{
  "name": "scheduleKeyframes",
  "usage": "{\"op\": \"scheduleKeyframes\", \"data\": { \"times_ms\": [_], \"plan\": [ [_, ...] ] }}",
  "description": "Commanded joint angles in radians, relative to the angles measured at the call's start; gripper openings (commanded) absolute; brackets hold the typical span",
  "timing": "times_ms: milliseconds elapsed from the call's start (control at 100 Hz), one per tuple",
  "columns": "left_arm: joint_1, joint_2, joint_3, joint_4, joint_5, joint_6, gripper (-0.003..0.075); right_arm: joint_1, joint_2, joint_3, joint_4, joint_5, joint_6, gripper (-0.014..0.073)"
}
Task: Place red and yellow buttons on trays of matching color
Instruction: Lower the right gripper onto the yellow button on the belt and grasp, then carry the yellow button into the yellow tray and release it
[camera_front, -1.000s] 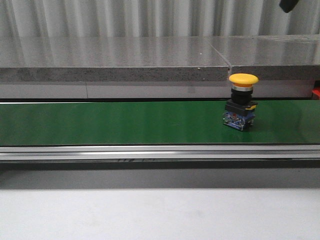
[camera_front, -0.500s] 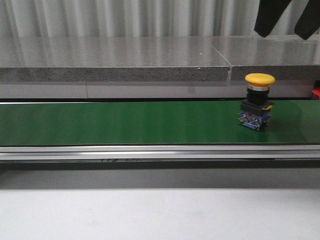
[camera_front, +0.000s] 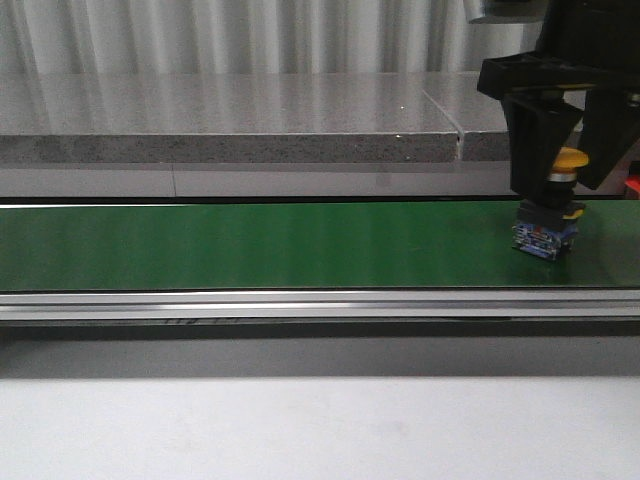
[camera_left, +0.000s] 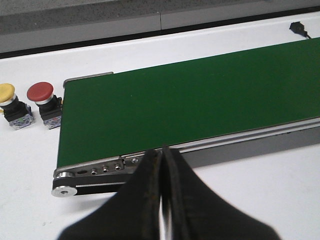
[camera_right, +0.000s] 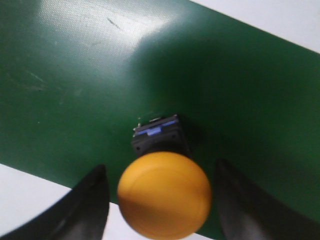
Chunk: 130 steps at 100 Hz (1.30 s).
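A yellow button (camera_front: 569, 158) on a black and blue base stands upright on the green conveyor belt (camera_front: 250, 245) at the right. My right gripper (camera_front: 568, 165) hangs over it, open, one finger on each side of the cap. In the right wrist view the yellow button (camera_right: 164, 195) sits between the two fingers (camera_right: 92, 205) of the right gripper (camera_right: 161, 165), with a gap on both sides. My left gripper (camera_left: 162, 151) is shut and empty near the belt's end. A red button (camera_left: 40, 92) and another yellow button (camera_left: 7, 92) stand on the white table there. No trays are in view.
A grey stone ledge (camera_front: 230, 120) runs behind the belt, with a metal rail (camera_front: 300, 305) along its front. White tabletop (camera_front: 300, 430) lies in front. A small black plug (camera_left: 298, 27) lies past the belt's far edge.
The yellow button has ridden the belt to the right. My right gripper has come down from the top of the view and now straddles its cap.
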Motion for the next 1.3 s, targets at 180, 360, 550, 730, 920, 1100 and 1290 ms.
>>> {"op": "scheduleKeyframes", "data": {
  "times_ms": [180, 360, 550, 730, 920, 1100, 1290],
  "plan": [
    [-0.007, 0.006, -0.026, -0.01, -0.067, -0.01, -0.0021, -0.004, -0.059, -0.023, -0.008, -0.007, -0.012, 0.0093],
    [-0.007, 0.006, -0.026, -0.01, -0.067, -0.01, -0.0021, -0.026, -0.137, -0.023, -0.02, -0.01, 0.064, 0.0088],
    [-0.007, 0.006, -0.026, -0.01, -0.067, -0.01, -0.0021, -0.137, -0.22, -0.023, -0.062, -0.007, 0.154, 0.0088],
    [-0.007, 0.006, -0.026, -0.01, -0.067, -0.01, -0.0021, -0.305, -0.269, -0.023, -0.078, -0.007, 0.202, 0.0088],
    [-0.007, 0.006, -0.026, -0.01, -0.067, -0.01, -0.0021, -0.499, -0.271, -0.021, -0.081, -0.009, 0.214, 0.0088],
    [-0.007, 0.006, -0.026, -0.01, -0.067, -0.01, -0.0021, -0.664, -0.271, -0.021, -0.084, -0.036, 0.276, 0.0088],
    [-0.007, 0.006, -0.026, -0.01, -0.067, -0.01, -0.0021, -0.752, -0.271, 0.005, -0.089, -0.071, 0.3, 0.0088]
  ]
}}
